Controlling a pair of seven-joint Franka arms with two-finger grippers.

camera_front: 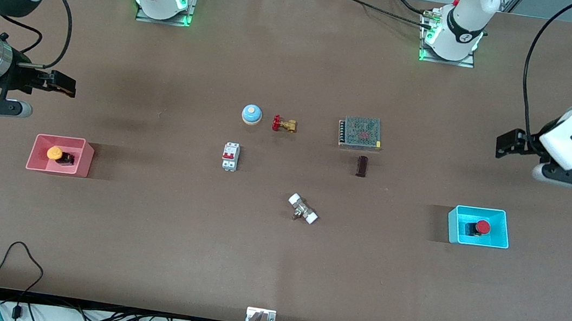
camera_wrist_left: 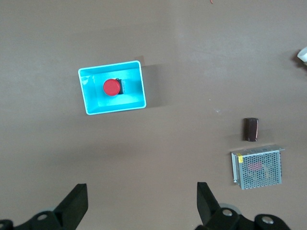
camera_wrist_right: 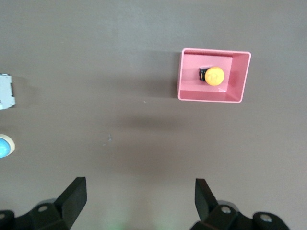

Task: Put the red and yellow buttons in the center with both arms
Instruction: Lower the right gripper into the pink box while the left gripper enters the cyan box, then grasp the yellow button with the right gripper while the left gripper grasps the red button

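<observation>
The yellow button [camera_front: 55, 153] lies in the pink bin [camera_front: 40, 166] toward the right arm's end of the table; it also shows in the right wrist view [camera_wrist_right: 214, 76]. The red button [camera_front: 481, 227] lies in the cyan bin [camera_front: 494, 243] toward the left arm's end; it also shows in the left wrist view [camera_wrist_left: 111, 86]. My right gripper [camera_front: 63, 85] is open and empty, up in the air over bare table beside the pink bin. My left gripper [camera_front: 507, 143] is open and empty, up over bare table beside the cyan bin. The brown tabletop center [camera_front: 283, 182] lies between the bins.
Around the middle of the table stand a blue bell [camera_front: 251, 114], a brass valve with a red handwheel [camera_front: 284, 124], a white circuit breaker [camera_front: 230, 156], a metal mesh power supply [camera_front: 360, 132], a small dark block [camera_front: 361, 166] and a white-capped fitting [camera_front: 303, 209].
</observation>
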